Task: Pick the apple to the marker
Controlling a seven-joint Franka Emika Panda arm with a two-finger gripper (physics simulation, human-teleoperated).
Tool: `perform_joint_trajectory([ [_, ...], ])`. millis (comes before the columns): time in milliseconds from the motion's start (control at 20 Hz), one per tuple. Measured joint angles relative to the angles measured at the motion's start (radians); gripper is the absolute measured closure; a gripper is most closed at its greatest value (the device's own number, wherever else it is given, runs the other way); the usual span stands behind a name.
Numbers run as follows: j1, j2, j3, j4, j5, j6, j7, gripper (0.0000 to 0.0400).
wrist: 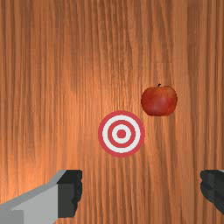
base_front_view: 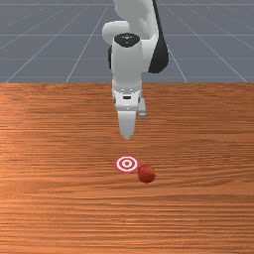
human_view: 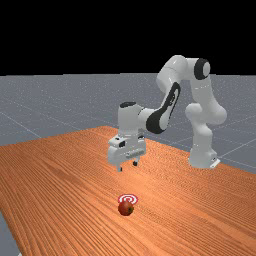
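In the far view my gripper (human_view: pixel 128 166) hangs well above the table, its two fingers apart with nothing between them. The wrist view shows the gripper (wrist: pixel 141 192) open as well. A red apple (base_front_view: pixel 147 174) lies on the wood, beside the round red-and-white marker (base_front_view: pixel 126 163), toward the front view's right and nearer that camera. In the wrist view the apple (wrist: pixel 159 101) has its stem showing and sits off the edge of the marker (wrist: pixel 121 134). Both lie ahead of my fingertips rather than under them.
The orange-brown table (base_front_view: pixel 54 149) stretches around the apple and marker on every side. Its far edge runs behind the hand in the front view. In the far view the arm's base (human_view: pixel 202 157) stands at the right.
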State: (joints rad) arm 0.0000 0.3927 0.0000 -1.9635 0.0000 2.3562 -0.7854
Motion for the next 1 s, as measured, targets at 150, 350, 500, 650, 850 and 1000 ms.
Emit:
perform_joint_trajectory([
  [150, 0.003, -0.003, -0.005, -0.002, 0.006, -0.006, 0.031, 0.0056],
  [350, 0.055, -0.147, -0.075, -0.101, 0.041, -0.154, 0.576, 0.0316],
  [500, 0.08, -0.159, -0.126, -0.086, 0.125, -0.246, 1.087, 0.0381],
  [650, 0.083, -0.156, -0.155, -0.077, 0.203, -0.283, 1.381, 0.0396],
  [850, 0.084, -0.155, -0.159, -0.091, 0.23, -0.265, 1.45, 0.0399],
  [1000, 0.089, -0.128, -0.16, -0.084, 0.221, -0.247, 1.469, 0.04],
])
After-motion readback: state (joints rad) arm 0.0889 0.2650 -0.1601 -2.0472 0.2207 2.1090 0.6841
